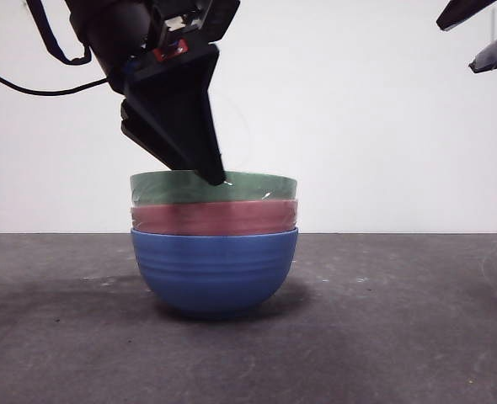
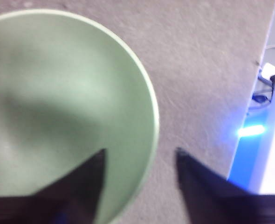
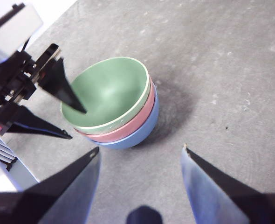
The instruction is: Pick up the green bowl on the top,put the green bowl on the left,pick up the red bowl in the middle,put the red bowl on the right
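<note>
- Front view: three glossy round ceramic bowls stand nested at the middle of the dark grey table (image 1: 400, 337). The muted-green bowl (image 1: 248, 188) sits on top, the pinkish-red bowl (image 1: 232, 218) is in the middle, and the blue bowl (image 1: 215, 273) is at the bottom. The left gripper (image 1: 206, 172) reaches down from the upper left, one black jaw tip at the green bowl's rim. The right gripper (image 1: 476, 38) shows only as dark tips at the top right corner.
- Left wrist view: the left gripper (image 2: 140, 158) is spread; one jaw is over the inside of the green bowl (image 2: 63, 102), the other outside its rim.
- Right wrist view: the right gripper (image 3: 140, 151) hangs spread, well apart from the stack. The left gripper (image 3: 77, 123) straddles the rim of the green bowl (image 3: 112, 91), which rests in the red bowl (image 3: 140, 116) and blue bowl (image 3: 144, 128).
</note>
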Available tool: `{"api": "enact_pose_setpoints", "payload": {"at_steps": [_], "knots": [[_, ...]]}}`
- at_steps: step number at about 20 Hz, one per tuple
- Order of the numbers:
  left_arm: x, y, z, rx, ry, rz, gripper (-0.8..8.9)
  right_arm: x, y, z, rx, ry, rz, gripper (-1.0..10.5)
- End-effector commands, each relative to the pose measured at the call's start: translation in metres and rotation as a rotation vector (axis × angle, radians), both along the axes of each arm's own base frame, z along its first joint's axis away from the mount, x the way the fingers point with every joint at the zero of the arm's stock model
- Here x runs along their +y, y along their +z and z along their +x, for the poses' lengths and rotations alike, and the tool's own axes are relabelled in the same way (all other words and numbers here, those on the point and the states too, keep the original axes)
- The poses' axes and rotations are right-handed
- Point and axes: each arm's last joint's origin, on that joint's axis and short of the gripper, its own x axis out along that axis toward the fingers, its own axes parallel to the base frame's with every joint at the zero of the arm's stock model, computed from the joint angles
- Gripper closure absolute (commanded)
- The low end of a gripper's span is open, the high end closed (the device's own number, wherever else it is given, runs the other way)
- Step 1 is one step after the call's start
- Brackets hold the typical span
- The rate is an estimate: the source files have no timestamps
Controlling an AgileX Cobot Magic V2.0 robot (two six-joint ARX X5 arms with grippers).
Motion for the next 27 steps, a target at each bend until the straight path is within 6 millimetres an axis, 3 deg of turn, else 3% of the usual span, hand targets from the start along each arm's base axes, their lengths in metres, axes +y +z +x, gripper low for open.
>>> {"api": "enact_pose_setpoints", "payload": {"at_steps": [1, 9, 12, 15, 18, 21, 24, 27], "knots": [[0.000, -0.002, -0.002, -0.005, -0.055, 0.021, 8.19, 0.000, 0.001, 0.000, -0.005, 0.000, 0.000, 6.6], [-0.002, 0.005, -0.002, -0.020, -0.080, 0.014, 8.19, 0.000, 0.001, 0.000, -0.005, 0.000, 0.000, 6.6], [-0.004, 0.034, -0.001, -0.043, -0.084, -0.004, 8.19, 0.000, 0.001, 0.000, -0.005, 0.000, 0.000, 6.6], [-0.001, 0.078, -0.005, -0.054, -0.048, -0.014, 8.19, 0.000, 0.001, 0.000, -0.006, -0.001, -0.001, 6.6], [0.017, 0.115, -0.018, -0.156, 0.113, 0.038, 8.19, 0.000, 0.001, 0.000, -0.007, -0.001, -0.003, 6.6], [0.044, 0.132, -0.039, -0.240, 0.329, 0.102, 8.19, 0.000, 0.001, 0.000, -0.007, -0.001, -0.003, 6.6], [0.067, 0.114, -0.055, -0.265, 0.478, 0.116, 8.20, 0.000, 0.001, 0.000, -0.008, -0.001, -0.003, 6.7], [0.076, 0.063, -0.064, -0.211, 0.562, 0.141, 8.20, 0.000, 0.001, 0.000, -0.008, -0.002, -0.003, 6.7]]}}
